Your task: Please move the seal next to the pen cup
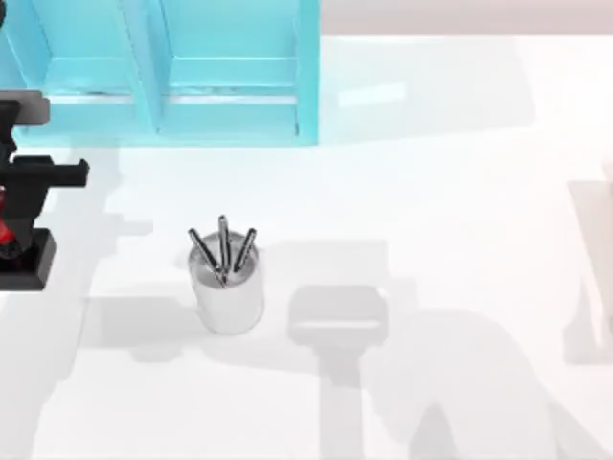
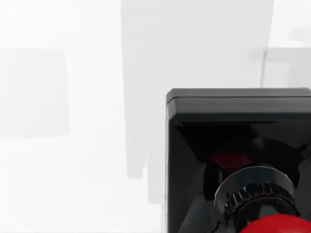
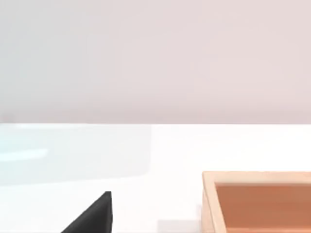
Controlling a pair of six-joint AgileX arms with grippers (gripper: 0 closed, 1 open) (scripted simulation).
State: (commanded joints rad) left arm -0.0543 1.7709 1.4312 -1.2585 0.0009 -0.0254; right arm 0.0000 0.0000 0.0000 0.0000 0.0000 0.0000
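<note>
The pen cup is a white cylinder with three dark pens sticking out, standing left of the table's middle. The seal is at the table's far left edge, its black square base showing and a bit of red knob beside it. In the left wrist view the seal is very close, with the black base ahead and the red knob nearest the camera. My left gripper is shut on the seal's knob, well left of the cup. My right arm is parked off the right side.
A teal cabinet stands along the back left of the table. In the right wrist view a wooden box sits on the white table, with a black wedge near it. Grey shadows lie right of the cup.
</note>
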